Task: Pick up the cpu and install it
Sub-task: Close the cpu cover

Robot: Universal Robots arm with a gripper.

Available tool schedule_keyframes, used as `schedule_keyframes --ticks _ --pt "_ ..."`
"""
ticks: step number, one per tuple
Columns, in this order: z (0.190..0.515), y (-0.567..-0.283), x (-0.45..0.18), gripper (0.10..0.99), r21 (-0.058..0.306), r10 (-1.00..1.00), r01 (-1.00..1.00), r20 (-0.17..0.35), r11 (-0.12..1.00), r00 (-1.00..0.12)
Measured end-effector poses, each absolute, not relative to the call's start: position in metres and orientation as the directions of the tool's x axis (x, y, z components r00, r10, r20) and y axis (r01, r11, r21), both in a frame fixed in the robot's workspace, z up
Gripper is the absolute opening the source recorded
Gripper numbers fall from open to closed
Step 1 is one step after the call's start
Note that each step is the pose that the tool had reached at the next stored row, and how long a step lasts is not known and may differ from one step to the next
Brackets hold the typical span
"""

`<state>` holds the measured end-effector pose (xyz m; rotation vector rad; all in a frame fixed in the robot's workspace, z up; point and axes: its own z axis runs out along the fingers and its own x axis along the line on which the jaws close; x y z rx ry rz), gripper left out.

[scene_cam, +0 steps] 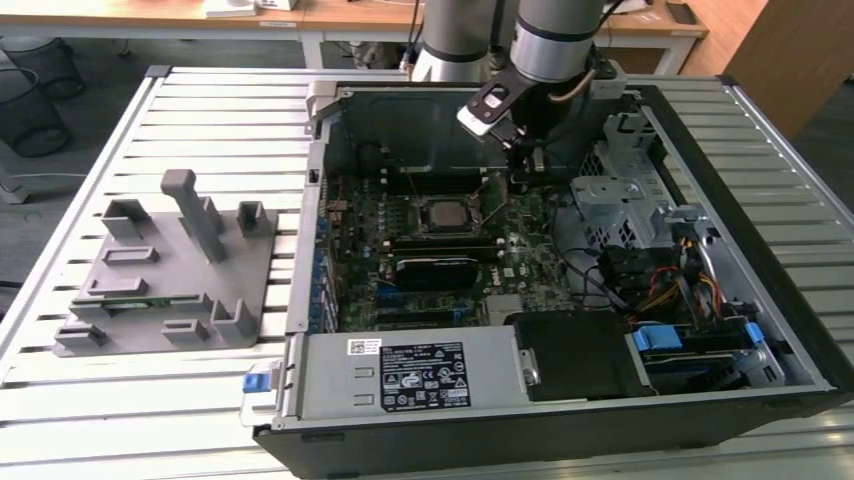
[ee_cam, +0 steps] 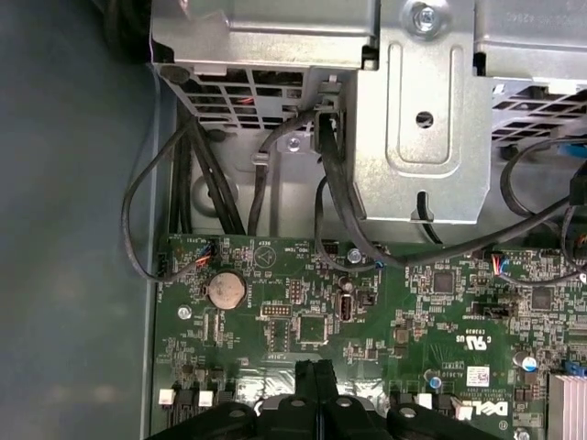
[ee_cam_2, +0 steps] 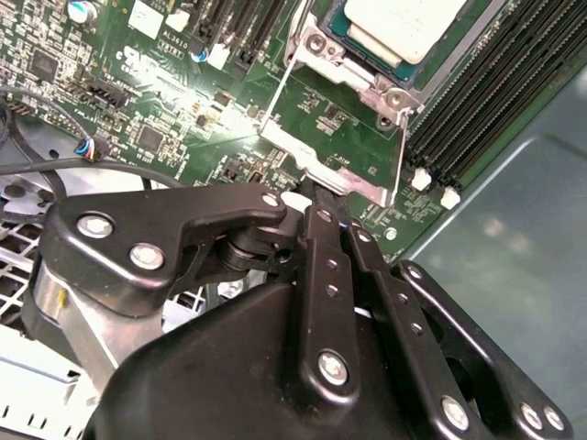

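Around the gripper [scene_cam: 529,163]: open computer case [scene_cam: 787,300], lying flat on a slatted table [scene_cam: 200,120]. Beneath the gripper: green motherboard [ee_cam: 303,321]. Gripper itself: fingers [ee_cam: 306,380] pressed together, closed on themselves. Just ahead of its tip: metal socket frame [ee_cam_2: 330,174], possibly touching the fingertips. Beyond the frame, apart from the fingers: cpu [ee_cam_2: 404,23], silver top up, seated in its socket.

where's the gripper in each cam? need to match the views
Exterior view: gripper over the motherboard, to the exterior view's right of the cpu.
Second wrist view: gripper in the foreground, tip at the socket frame, cpu past it.
First wrist view: gripper, fingers shut, coin cell off to one side.
Shared landmark: the green motherboard.
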<state>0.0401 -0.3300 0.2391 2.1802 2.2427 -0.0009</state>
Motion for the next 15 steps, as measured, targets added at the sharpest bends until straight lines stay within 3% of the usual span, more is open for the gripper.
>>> schedule_keyframes --ticks 15 --pt "0.2369 -0.3301 0.0302 0.106 0.009 1.000 1.000 -0.007 0.028 -0.028"
